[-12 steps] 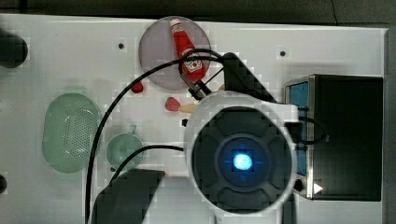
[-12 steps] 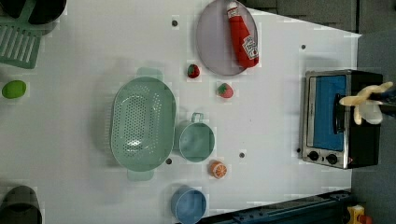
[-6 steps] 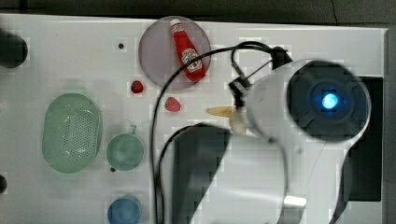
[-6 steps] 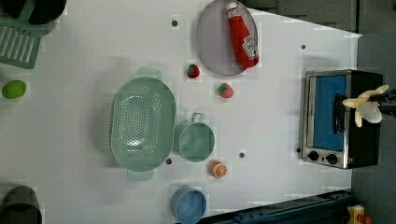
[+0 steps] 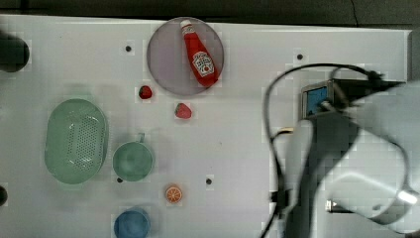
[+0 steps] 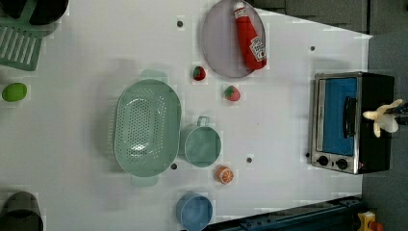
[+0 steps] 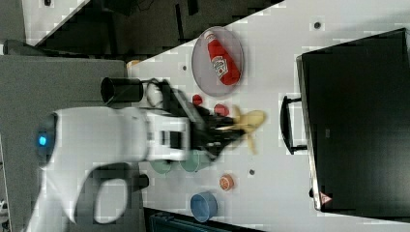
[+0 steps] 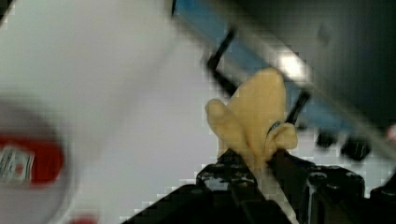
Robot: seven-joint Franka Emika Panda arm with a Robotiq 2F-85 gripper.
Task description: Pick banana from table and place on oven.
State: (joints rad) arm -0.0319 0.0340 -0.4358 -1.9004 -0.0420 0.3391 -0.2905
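Observation:
My gripper (image 8: 257, 161) is shut on the pale yellow banana (image 8: 254, 116), which sticks out beyond the black fingers. In the left view the banana (image 6: 382, 118) hangs over the black top of the oven (image 6: 337, 120), near the left view's right edge. The right view shows the banana (image 7: 246, 123) held off the white table (image 7: 270, 193) by the gripper (image 7: 227, 128), just beside the handle of the oven (image 7: 358, 121). In the top view my white arm covers most of the oven (image 5: 317, 99).
A ketchup bottle (image 5: 199, 57) lies on a grey plate (image 5: 166, 69). Two strawberries (image 5: 183, 110), a green colander (image 5: 76, 141), a green cup (image 5: 132, 160), an orange slice (image 5: 173, 194) and a blue bowl (image 5: 131, 224) stand on the top view's left half.
The arm has swung to the top view's right, from the middle of the table to over the oven, carrying the banana. In the left view the banana has shifted only slightly.

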